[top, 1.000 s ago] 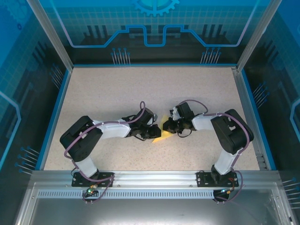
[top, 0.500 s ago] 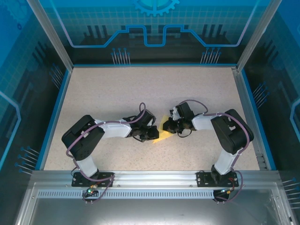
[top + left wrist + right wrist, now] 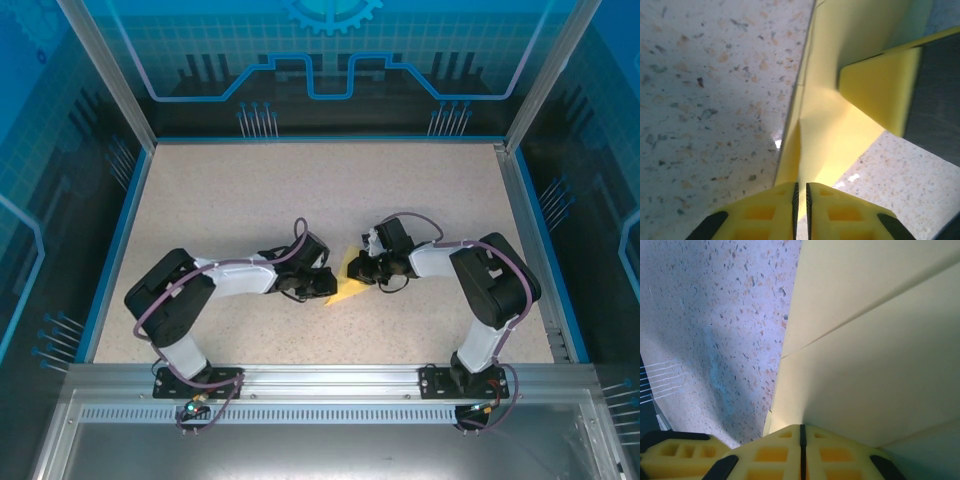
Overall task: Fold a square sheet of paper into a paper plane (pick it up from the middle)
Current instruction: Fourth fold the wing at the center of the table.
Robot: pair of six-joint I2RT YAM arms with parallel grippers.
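**The right side pinches the sheet of paper**

Since half a second ago, your left arm has swung its elbow a little to the left. Your right arm has stayed where it was.

On the left, your left gripper reaches in toward the middle of the table. From its wrist camera, the left gripper has its two yellow pads almost pressed together. A crease of the sheet of paper runs down between them, but it is not pinching the paper.

The yellow paper sits in the middle, between your two grippers. It is folded, and you can see a layer edge running across it. You cannot tell if it touches the table.

On the right, your right gripper meets the paper from the other side. From its wrist camera, the right gripper has its pads squeezed tight. The sheet of paper comes out from between them, so it is gripping the paper.
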